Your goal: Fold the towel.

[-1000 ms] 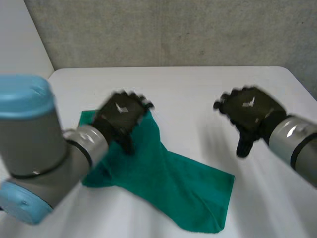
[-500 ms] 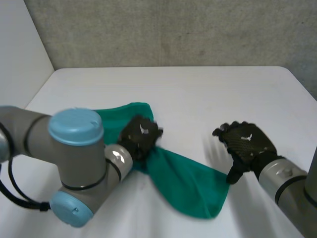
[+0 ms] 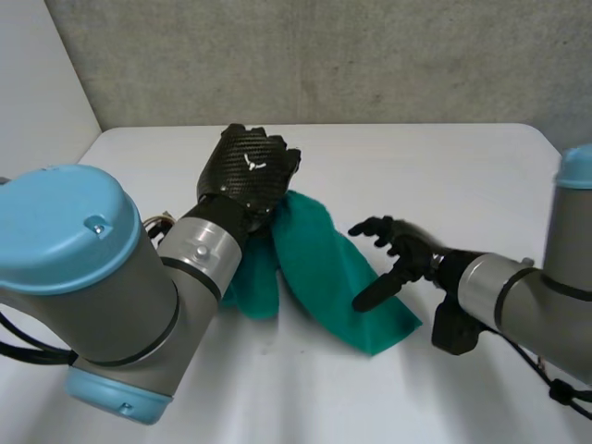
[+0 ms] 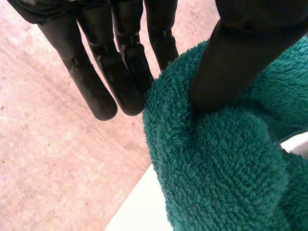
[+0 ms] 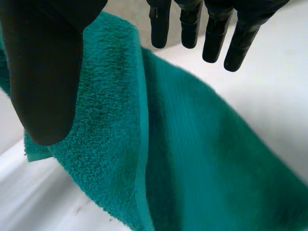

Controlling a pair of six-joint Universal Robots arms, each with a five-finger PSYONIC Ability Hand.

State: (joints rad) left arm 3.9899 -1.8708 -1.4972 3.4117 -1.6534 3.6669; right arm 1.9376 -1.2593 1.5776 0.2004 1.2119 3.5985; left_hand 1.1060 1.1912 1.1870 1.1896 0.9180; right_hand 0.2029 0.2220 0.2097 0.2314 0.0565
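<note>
left robot hand (image 3: 250, 176) pinching the towel (image 3: 319, 268) aloft.
it is gripping one part so the rest is draping onto the worktop (image 3: 425, 166), likely for folding over; right robot hand (image 3: 410, 253) is hovering unclenched by the low end.

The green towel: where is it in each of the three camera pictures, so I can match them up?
Head view: the green towel lies mid-table, its far end pinched by the left hand, its near end at the open right hand.
Left wrist view: bunched between that hand's thumb and fingers.
Right wrist view: spread beneath the right hand's thumb and straight fingers.
Shared landmark: the white table under the towel.
</note>
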